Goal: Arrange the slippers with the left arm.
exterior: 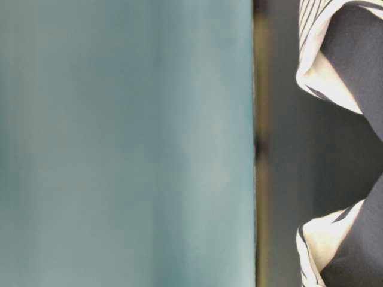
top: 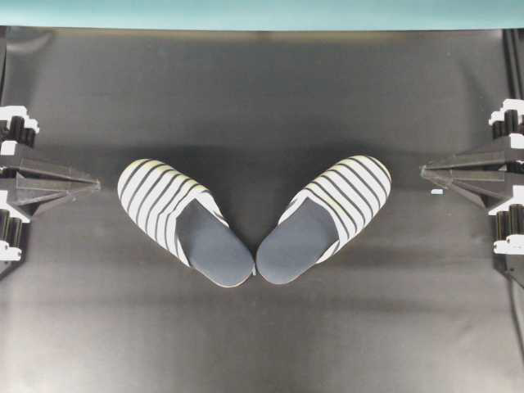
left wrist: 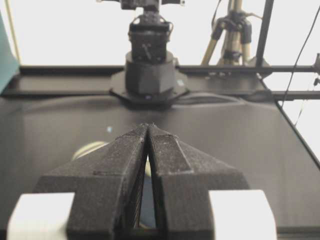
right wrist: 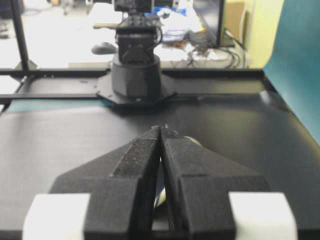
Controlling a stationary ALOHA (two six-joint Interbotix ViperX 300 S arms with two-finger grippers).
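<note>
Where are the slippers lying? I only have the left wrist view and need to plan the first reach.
Observer: Mid-table, the left slipper and right slipper form a V, heels together, toes splayed outward.
Operator: Is my gripper near them?
Observer: No. The left gripper sits at the table's left edge, apart from the nearer slipper's toe.
Operator: And the other arm?
Observer: The right gripper is shut at the right edge, clear of the slippers.

A black tabletop (top: 262, 327) is seen bearing two striped slippers. The left slipper (top: 184, 219) and the right slipper (top: 325, 217) are laid in a V, heels nearly touching at the table's middle, toes splayed toward the teal backdrop (top: 262, 12).
</note>
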